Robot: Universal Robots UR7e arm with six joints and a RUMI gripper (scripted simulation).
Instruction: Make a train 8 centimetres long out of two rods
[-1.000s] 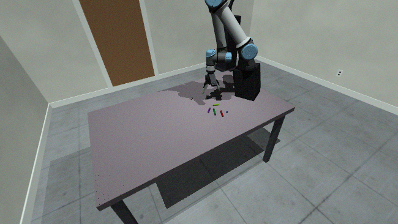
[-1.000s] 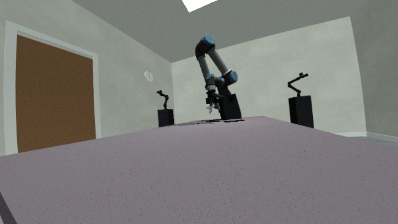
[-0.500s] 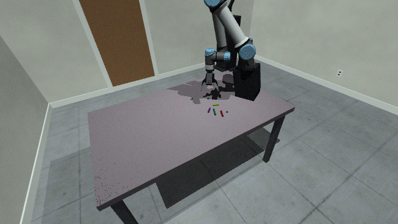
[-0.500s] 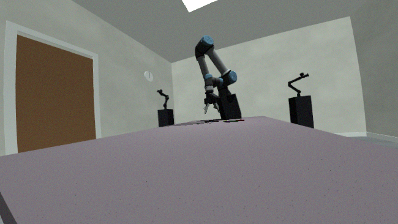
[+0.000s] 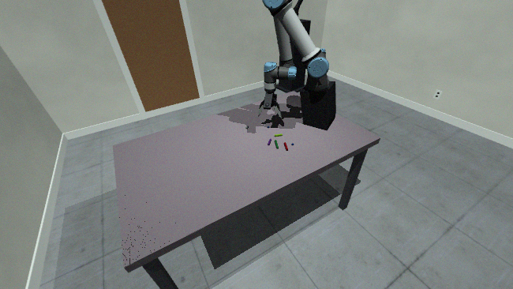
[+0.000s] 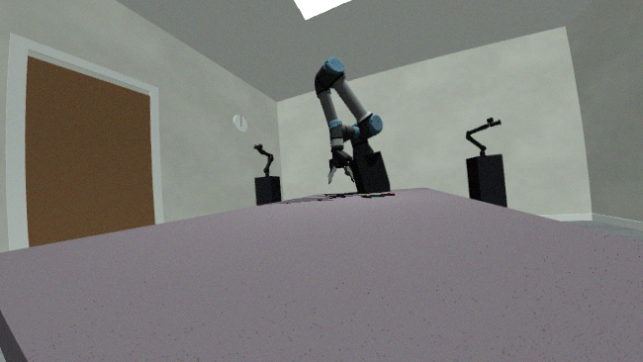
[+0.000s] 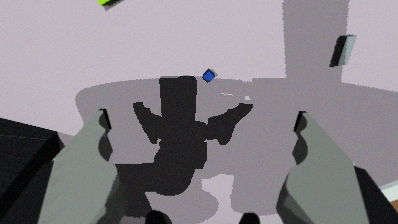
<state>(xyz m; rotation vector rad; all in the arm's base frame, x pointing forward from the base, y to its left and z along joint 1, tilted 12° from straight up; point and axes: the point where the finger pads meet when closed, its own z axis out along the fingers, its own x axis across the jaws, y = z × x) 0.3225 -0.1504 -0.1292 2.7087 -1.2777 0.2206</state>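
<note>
Gripper (image 5: 271,115) (image 6: 341,182) (image 7: 201,111) spread wide, grasping nothing; nearer blue rod (image 5: 268,127) (image 7: 209,75) probably light, rigid; best pinched squarely across opposite side faces.

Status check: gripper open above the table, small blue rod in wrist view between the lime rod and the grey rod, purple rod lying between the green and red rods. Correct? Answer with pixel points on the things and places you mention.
Not quite: the green rod (image 5: 276,144) lies between the purple rod (image 5: 269,142) and red rod (image 5: 286,146), per the top view. The rest stands.
</note>
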